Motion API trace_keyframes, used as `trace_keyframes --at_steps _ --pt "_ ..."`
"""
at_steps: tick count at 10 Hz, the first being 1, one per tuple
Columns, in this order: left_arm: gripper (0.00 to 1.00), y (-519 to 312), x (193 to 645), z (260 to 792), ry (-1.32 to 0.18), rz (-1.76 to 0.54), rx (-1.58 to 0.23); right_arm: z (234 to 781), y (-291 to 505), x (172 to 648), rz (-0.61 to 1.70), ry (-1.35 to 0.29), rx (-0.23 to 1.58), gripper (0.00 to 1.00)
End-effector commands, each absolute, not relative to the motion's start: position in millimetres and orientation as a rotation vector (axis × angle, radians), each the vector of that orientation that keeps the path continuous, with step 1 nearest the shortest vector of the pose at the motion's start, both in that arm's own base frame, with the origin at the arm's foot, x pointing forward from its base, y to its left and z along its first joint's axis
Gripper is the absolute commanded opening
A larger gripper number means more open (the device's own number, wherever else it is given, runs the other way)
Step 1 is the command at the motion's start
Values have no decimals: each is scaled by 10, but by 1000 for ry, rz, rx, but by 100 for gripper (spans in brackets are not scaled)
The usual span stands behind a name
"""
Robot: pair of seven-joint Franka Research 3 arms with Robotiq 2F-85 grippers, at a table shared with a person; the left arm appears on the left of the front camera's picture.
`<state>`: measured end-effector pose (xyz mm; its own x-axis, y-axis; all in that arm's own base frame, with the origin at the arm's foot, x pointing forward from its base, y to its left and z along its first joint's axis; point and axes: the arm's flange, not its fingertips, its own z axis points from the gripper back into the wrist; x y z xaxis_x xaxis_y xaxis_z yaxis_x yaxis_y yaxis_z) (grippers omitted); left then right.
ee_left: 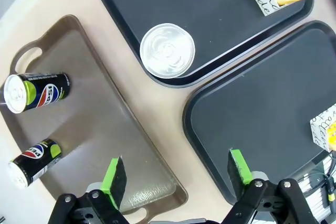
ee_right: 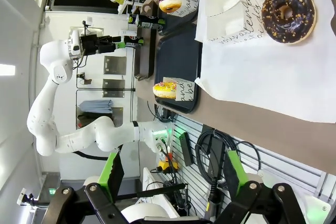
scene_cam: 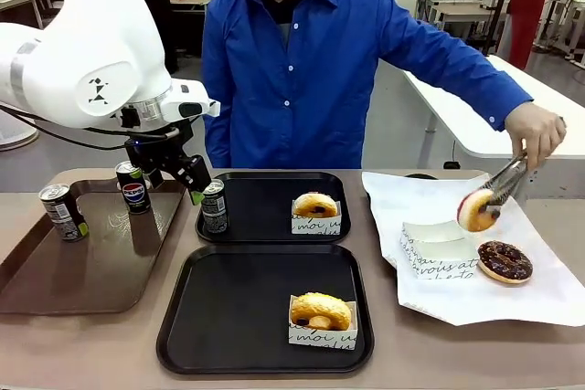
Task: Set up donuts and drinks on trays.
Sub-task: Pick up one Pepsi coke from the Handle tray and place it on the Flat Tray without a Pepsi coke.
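Observation:
My left gripper [scene_cam: 190,189] hangs open over the gap between the brown tray and the far black tray [scene_cam: 260,200], with nothing between its green pads [ee_left: 114,176]. One can [scene_cam: 214,207] stands at that tray's left edge, its silver top [ee_left: 167,50] ahead of the fingers. A sleeved chocolate-iced donut [scene_cam: 315,206] sits on the same tray. The near black tray [scene_cam: 238,308] holds another sleeved donut [scene_cam: 320,315]. My right gripper [ee_right: 173,174] is open and empty, off the table's edge. A person's tongs hold a pink-iced donut [scene_cam: 477,210].
Two more cans [scene_cam: 62,212] [scene_cam: 134,187] stand on the long brown tray [scene_cam: 91,267] at the left. White paper [scene_cam: 475,294] at the right carries a chocolate donut [scene_cam: 504,262] and an empty sleeve [scene_cam: 437,248]. The person's arm reaches over that paper.

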<state>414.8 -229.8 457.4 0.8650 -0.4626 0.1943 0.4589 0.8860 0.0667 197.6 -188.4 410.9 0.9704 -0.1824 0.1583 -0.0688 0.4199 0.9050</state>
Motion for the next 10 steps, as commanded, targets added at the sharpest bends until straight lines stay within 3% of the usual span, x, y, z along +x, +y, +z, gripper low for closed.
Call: trace_keyframes --at_steps 1,3,6,10 --pt "100 -2319 4176 4602 -215 -485 18 4127 -1874 1997 -65 -274 1163 100" --pt "100 -2301 4154 4575 -208 -483 18 4127 -1874 1997 -65 -274 1163 100" --pt "100 -1336 4466 5303 -258 -267 -55 4127 -1874 1997 -65 -274 1163 100" --pt "100 -476 4317 5723 -229 -145 80 4127 -1874 1997 -65 -274 1163 100"
